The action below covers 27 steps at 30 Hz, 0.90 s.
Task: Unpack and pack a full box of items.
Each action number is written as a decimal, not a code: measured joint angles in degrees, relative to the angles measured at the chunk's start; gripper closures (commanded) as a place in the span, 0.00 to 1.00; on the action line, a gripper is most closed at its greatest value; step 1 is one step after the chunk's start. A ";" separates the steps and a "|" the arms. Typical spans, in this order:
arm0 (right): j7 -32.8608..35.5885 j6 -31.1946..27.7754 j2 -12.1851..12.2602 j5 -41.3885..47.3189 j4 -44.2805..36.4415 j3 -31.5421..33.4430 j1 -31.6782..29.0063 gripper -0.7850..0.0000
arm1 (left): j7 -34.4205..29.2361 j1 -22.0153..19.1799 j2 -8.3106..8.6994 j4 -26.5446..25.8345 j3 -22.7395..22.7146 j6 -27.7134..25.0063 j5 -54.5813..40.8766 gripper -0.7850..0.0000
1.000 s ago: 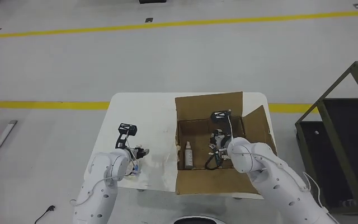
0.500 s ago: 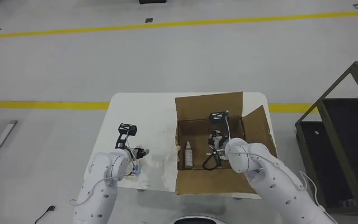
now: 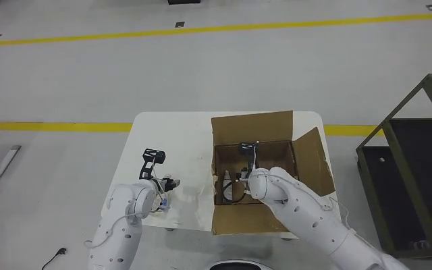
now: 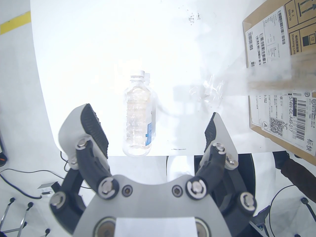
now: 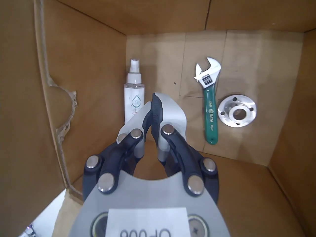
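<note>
A cardboard box (image 3: 256, 217) stands open on the right half of a white table (image 3: 169, 135), its flaps folded outward. The right gripper (image 5: 151, 101) hangs inside the box at its left side, fingers pressed together with nothing between them. It is just beside a white spray bottle (image 5: 134, 92) that lies flat on the box floor along the left wall. To the right on the same floor lie a green-handled adjustable wrench (image 5: 209, 104) and, just beside its handle, a round metal flange (image 5: 237, 114).

Over the near left part of the table the left gripper (image 4: 150, 114) hovers with its fingers spread wide apart and nothing in them. Ahead of it, a clear water bottle (image 4: 137, 117) with a white cap lies on its side, its base at the table's near edge. A crumpled piece of clear plastic wrap (image 4: 211, 91) rests on the table between the bottle and the outside of the box.
</note>
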 measured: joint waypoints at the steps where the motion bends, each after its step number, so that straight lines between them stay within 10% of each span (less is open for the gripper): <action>1: -0.54 0.02 -0.57 0.91 1.40 -0.47 0.50 1.00 | 0.00 0.00 0.00 0.00 0.00 0.00 0.00 0.00; 17: -7.55 -1.55 -9.24 8.29 20.05 -7.44 6.41 0.60 | 0.00 0.00 0.00 0.00 0.00 0.00 0.00 0.00; 27: -8.63 -3.37 -12.56 8.96 26.42 -8.96 7.82 0.61 | 0.00 0.00 0.00 0.00 0.00 0.00 0.00 0.00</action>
